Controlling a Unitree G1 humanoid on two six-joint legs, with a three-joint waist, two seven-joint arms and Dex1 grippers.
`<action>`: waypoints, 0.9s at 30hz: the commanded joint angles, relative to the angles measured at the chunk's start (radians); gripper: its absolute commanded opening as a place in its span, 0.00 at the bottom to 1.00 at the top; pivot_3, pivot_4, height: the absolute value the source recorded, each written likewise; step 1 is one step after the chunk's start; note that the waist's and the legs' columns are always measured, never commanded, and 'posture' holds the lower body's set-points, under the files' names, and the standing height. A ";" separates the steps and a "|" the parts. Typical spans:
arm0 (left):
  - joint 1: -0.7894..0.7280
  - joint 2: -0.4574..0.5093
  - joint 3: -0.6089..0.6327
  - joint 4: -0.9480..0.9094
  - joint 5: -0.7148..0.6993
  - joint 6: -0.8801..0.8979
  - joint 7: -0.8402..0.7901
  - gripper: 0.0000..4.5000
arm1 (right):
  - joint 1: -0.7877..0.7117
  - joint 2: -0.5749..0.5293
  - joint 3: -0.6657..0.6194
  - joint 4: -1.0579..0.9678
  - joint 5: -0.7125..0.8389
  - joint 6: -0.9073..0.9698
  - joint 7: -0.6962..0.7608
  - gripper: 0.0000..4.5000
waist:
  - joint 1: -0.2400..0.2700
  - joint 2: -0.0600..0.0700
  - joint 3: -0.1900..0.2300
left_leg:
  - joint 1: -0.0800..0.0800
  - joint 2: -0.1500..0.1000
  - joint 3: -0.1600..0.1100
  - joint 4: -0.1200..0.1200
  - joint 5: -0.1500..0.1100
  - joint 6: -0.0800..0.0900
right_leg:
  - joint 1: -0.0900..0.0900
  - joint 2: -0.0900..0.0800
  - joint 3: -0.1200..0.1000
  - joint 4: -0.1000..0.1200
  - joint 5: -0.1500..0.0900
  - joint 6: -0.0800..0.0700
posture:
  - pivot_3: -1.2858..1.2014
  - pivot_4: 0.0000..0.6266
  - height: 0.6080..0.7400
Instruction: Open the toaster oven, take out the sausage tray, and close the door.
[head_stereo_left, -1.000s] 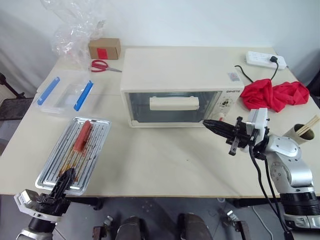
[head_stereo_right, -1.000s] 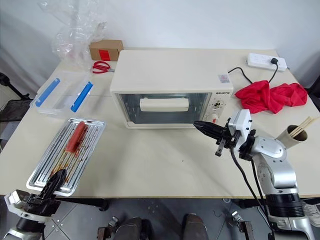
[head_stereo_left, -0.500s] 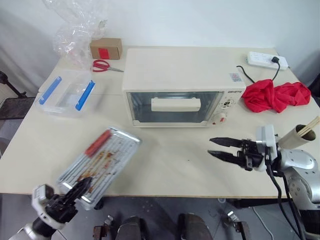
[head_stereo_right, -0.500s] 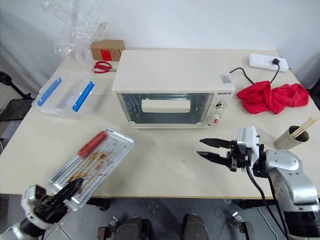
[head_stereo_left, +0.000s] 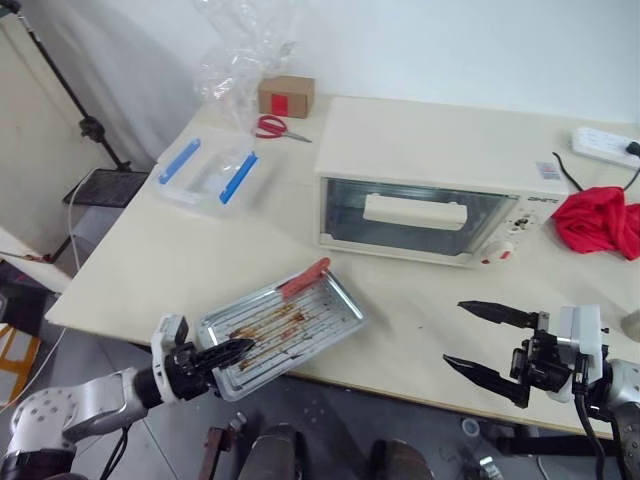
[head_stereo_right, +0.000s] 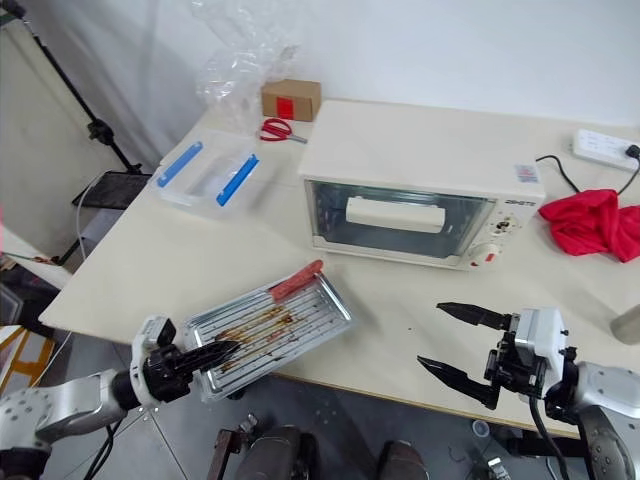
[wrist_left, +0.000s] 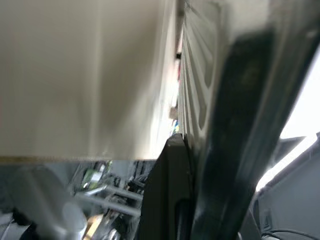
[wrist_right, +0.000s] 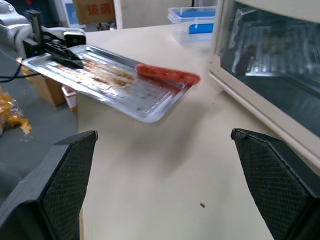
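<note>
The cream toaster oven (head_stereo_left: 430, 150) stands on the table with its glass door (head_stereo_left: 420, 212) closed. In front of it the silver sausage tray (head_stereo_left: 290, 322) is held askew above the table, its near corner sticking out past the table's front edge. The red sausage (head_stereo_left: 303, 279) rests at the tray's far rim. My left gripper (head_stereo_left: 228, 353) is shut on that near corner; the left wrist view shows the tray's rim (wrist_left: 235, 100) pinched. To the right, my right gripper (head_stereo_left: 455, 332) hovers over the table's front edge, open and holding nothing, pointing toward the tray (wrist_right: 115, 85).
A clear box with blue clips (head_stereo_left: 208, 175), red scissors (head_stereo_left: 272, 127), a cardboard box (head_stereo_left: 285, 96) and a crumpled plastic bag (head_stereo_left: 240, 50) sit at the back left. A red cloth (head_stereo_left: 600, 218) and a power strip (head_stereo_left: 610, 146) lie right of the oven.
The camera has swung left. My left gripper has turned the tray and carried it right, toward the oven's front. My right gripper has drawn back from the oven and opened wide.
</note>
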 joint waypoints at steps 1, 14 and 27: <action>-0.120 -0.022 -0.040 -0.018 -0.004 0.003 -0.049 0.00 | 0.031 0.017 -0.044 -0.053 -0.005 -0.043 -0.020 1.00 | 0.002 0.000 0.000 | 0.000 -0.001 0.000 0.000 0.000 0.001 | 0.002 -0.002 -0.001 -0.001 0.000 0.000 | 0.52 0.24 1.00; -0.237 -0.086 -0.046 -0.017 0.229 0.055 -0.202 0.00 | 0.113 0.046 -0.049 -0.057 -0.053 -0.125 -0.043 1.00 | 0.027 0.006 -0.002 | -0.019 -0.003 0.007 -0.016 0.021 -0.001 | 0.009 -0.009 0.001 -0.033 0.019 0.001 | 0.52 0.24 1.00; -0.198 -0.010 0.096 -0.132 0.092 0.023 -0.209 0.00 | 0.091 0.051 -0.019 0.023 -0.074 -0.147 -0.033 1.00 | 0.021 -0.008 0.004 | -0.032 -0.002 -0.003 -0.016 0.029 0.005 | 0.006 -0.006 -0.005 -0.031 0.020 0.004 | 0.52 0.24 1.00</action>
